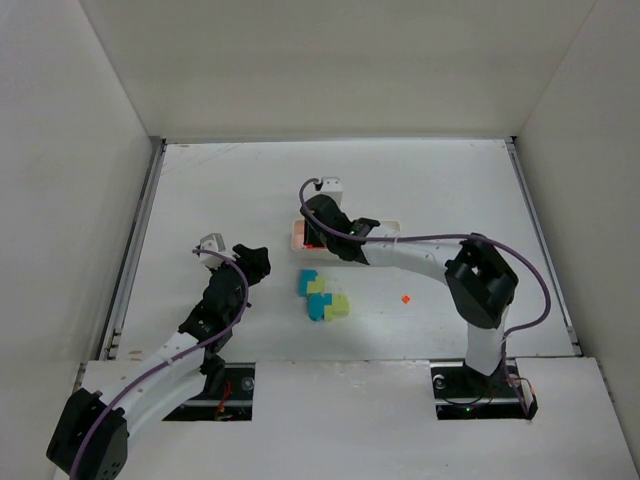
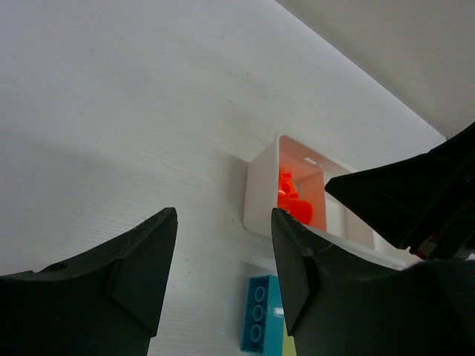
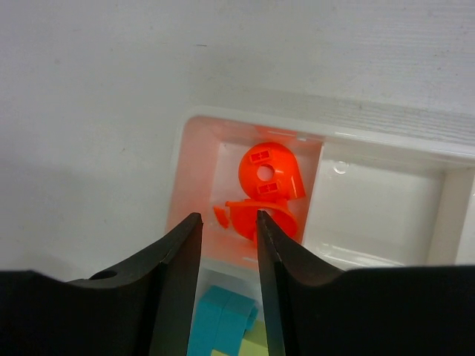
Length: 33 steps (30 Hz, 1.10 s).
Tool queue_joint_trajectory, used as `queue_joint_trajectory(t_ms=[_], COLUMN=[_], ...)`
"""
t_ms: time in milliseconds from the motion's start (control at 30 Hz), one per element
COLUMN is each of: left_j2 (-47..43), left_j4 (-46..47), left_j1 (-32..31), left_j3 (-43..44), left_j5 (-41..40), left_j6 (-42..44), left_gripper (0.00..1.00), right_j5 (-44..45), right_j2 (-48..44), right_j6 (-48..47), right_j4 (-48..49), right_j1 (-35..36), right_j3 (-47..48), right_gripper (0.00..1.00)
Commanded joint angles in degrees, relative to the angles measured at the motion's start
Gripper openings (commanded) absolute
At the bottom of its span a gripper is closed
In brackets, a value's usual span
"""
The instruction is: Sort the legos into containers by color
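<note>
My right pincer [image 3: 226, 219] hangs just above the tray's [image 3: 316, 194] left end compartment, fingers slightly parted with nothing between them. Orange-red legos [image 3: 267, 174] lie in that compartment. My left pincer [image 2: 223, 219] hovers spread and empty over the worktop [image 1: 450, 190], left of the tray. Teal-blue legos [image 1: 312, 290] and yellow-green legos [image 1: 338, 305] sit clustered near the tray, with a small orange-red bit [image 1: 407, 298] apart to their right.

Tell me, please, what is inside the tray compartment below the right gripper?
Orange-red legos, one round with a hole. The right gripper jaws cover the near edge of the compartment, so anything there is hidden.
</note>
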Motion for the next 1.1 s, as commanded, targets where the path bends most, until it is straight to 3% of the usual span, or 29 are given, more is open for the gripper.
queue_joint_trajectory(t_ms=[0,133,267,433,500,600,733,900,1067], left_j2=[-0.2,-0.4,-0.9,0.2,0.2,0.0,-1.0,-2.5,-2.7], left_j4=[1.5,1.4,1.4,1.9,1.9,1.9,1.5,1.1,0.8], left_j1=[-0.2,-0.2,0.0,-1.1,-1.5,-1.9,-2.0,-2.2,-2.5], left_j3=[-0.1,-0.1,-0.4,0.0,0.1,0.1,0.1,-0.2,-0.1], left_j5=[0.0,-0.1,0.1,0.1,-0.1,-0.4,-0.5,-0.5,-0.4], left_j6=[0.1,0.2,0.1,-0.3,-0.3,-0.3,-0.3,-0.3,-0.3], left_gripper=[0.51,0.51,0.51,0.51,0.51,0.51,0.51,0.51,0.51], right_j5=[-0.2,2.0,10.1,11.6,11.3,10.7,7.6,4.8,0.7], right_j2=[-4.4,-9.6,-22.2,-38.8,-42.5,-44.4,-43.3,-42.0,-38.9], right_j6=[0.7,0.8,3.7,17.7,21.3,24.8,26.0,26.2,26.3], right_j4=[3.6,4.6,3.5,-13.0,-18.3,-23.8,-24.4,-20.5,-16.0], right_j1=[-0.8,-0.9,-1.8,-6.0,-6.2,-6.2,-5.8,-5.7,-7.2], right_j3=[-1.3,-6.9,-20.9,-37.8,-41.6,-44.5,-45.5,-45.2,-45.4], right_gripper=[0.41,0.4,0.27,0.17,0.19,0.37,0.49,0.5,0.42])
